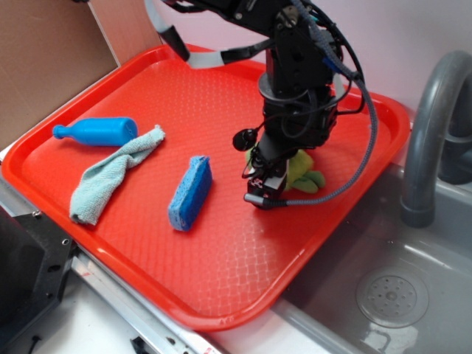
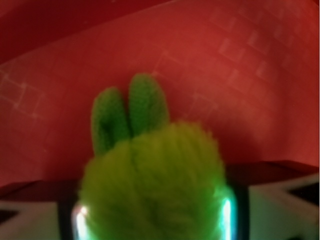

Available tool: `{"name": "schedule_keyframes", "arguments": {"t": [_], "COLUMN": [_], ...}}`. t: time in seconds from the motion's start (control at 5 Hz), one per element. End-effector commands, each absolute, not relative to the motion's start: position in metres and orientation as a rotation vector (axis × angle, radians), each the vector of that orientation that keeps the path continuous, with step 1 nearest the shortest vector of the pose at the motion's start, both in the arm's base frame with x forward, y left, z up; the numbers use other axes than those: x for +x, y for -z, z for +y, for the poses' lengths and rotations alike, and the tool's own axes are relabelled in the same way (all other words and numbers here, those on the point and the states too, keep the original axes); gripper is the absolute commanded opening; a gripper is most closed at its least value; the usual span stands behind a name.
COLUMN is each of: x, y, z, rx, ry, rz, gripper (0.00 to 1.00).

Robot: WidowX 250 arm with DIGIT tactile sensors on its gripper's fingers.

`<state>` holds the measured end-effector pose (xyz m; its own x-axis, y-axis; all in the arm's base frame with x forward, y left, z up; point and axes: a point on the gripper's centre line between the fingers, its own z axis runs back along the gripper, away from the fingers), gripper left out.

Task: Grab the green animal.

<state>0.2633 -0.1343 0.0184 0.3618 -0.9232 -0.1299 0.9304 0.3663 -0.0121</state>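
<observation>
1. Green animal [image 1: 302, 171] lies on the red tray [image 1: 221, 273], right of the frame's centre in the exterior view, mostly hidden behind the gripper [image 1: 265, 193]; only its yellow-green fuzz on both sides and a darker olive limb at the right show.
2. In the wrist view the green animal [image 2: 155, 185] fills the lower centre, its fuzzy body sitting between the two fingers [image 2: 80, 220], with two darker green stubby limbs poking upward above it.
3. The fingers press against the plush on both sides, so the gripper is clamped on the toy.
4. The toy appears to touch the tray; it is not lifted.
5. A blue sponge [image 1: 190, 192] lies left of the gripper, apart from it, near the tray's middle.
6. A pale teal cloth [image 1: 114, 174] lies crumpled further left, its upper end just beside a blue bottle [image 1: 96, 131] lying on its side.
7. A grey faucet [image 1: 431, 140] and sink [image 1: 383, 295] occupy the right and lower right.
</observation>
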Motion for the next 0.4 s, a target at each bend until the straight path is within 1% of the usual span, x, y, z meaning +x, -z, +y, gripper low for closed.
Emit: {"name": "schedule_keyframes", "arguments": {"t": [0.0,0.2], "x": [0.253,0.236], "y": [-0.107,-0.154], "z": [-0.100,-0.080], "rx": [-0.025,0.003], "ry": [0.689,0.440], "rz": [-0.030,-0.083], "gripper": [0.00,0.00]}}
